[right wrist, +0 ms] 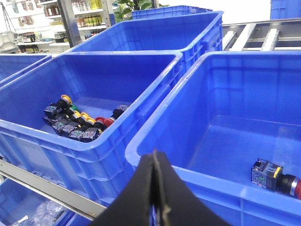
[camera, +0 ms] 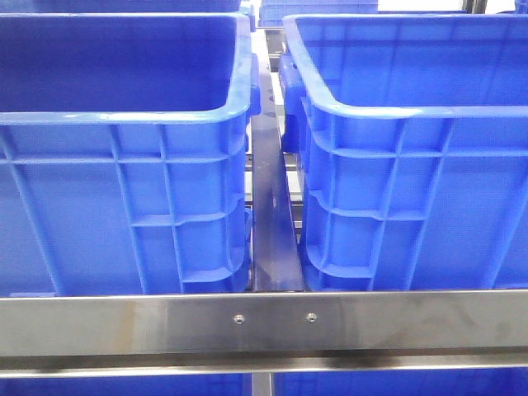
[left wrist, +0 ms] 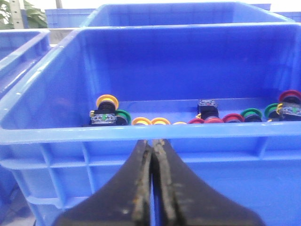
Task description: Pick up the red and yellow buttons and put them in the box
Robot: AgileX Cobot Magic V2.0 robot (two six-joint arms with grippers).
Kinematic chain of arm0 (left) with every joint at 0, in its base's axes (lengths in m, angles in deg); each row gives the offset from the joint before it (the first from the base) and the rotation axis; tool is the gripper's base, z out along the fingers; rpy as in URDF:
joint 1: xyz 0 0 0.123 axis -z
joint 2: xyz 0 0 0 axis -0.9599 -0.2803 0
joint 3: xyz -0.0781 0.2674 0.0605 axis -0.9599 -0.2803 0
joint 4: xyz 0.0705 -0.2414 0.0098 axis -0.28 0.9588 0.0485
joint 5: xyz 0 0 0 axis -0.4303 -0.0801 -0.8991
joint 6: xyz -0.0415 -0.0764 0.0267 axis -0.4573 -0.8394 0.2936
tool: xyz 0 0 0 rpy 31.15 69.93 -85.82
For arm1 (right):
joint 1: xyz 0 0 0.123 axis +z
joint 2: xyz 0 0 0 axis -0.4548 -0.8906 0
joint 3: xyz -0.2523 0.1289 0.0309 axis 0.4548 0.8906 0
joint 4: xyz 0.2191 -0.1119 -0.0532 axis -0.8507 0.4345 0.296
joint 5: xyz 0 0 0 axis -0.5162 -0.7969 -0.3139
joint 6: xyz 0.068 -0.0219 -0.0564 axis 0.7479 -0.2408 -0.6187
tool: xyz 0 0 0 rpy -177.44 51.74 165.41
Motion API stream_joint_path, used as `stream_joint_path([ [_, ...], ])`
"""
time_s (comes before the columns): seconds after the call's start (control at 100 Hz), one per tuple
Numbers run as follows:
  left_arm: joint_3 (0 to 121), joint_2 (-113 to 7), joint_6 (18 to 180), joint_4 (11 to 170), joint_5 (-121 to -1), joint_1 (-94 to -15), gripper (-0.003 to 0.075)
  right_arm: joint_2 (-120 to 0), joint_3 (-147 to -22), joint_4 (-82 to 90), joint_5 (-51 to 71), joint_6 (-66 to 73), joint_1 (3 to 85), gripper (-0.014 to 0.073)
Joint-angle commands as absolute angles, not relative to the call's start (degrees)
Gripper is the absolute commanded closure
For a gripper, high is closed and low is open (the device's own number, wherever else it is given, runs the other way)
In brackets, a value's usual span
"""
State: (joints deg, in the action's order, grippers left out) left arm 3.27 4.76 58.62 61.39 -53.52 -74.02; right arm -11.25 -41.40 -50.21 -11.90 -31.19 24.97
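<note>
Several push buttons lie along the floor of the left blue crate (left wrist: pixel 155 132): yellow ones (left wrist: pixel 107 101) (left wrist: pixel 160 121), red ones (left wrist: pixel 214 120) (left wrist: pixel 290 95) and green ones (left wrist: pixel 250 113). My left gripper (left wrist: pixel 153 141) is shut and empty, outside that crate, just below its near rim. The right wrist view shows the same pile (right wrist: pixel 77 125). The right blue box (right wrist: pixel 244 84) holds one button (right wrist: pixel 273 176) with a red head. My right gripper (right wrist: pixel 154 153) is shut and empty at this box's near rim. Neither gripper shows in the front view.
The front view shows the two crates side by side, left (camera: pixel 124 115) and right (camera: pixel 371 111), with a narrow dark gap (camera: pixel 271 206) between them. A steel rail (camera: pixel 264 322) runs across in front. More blue crates (right wrist: pixel 188 28) stand behind.
</note>
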Motion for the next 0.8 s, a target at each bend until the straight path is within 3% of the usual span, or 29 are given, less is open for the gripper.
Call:
stream_joint_path([
  [0.0,0.26,6.56,58.92,62.19,-48.51,-74.21,0.0740,-12.00,-42.81,-52.88,-10.56,-31.75,25.04,0.0652],
  [0.79,0.26,6.56,58.92,62.19,-48.51,-74.21,0.0740,-12.00,-42.81,-52.88,-10.62,-31.75,25.04,0.0652],
])
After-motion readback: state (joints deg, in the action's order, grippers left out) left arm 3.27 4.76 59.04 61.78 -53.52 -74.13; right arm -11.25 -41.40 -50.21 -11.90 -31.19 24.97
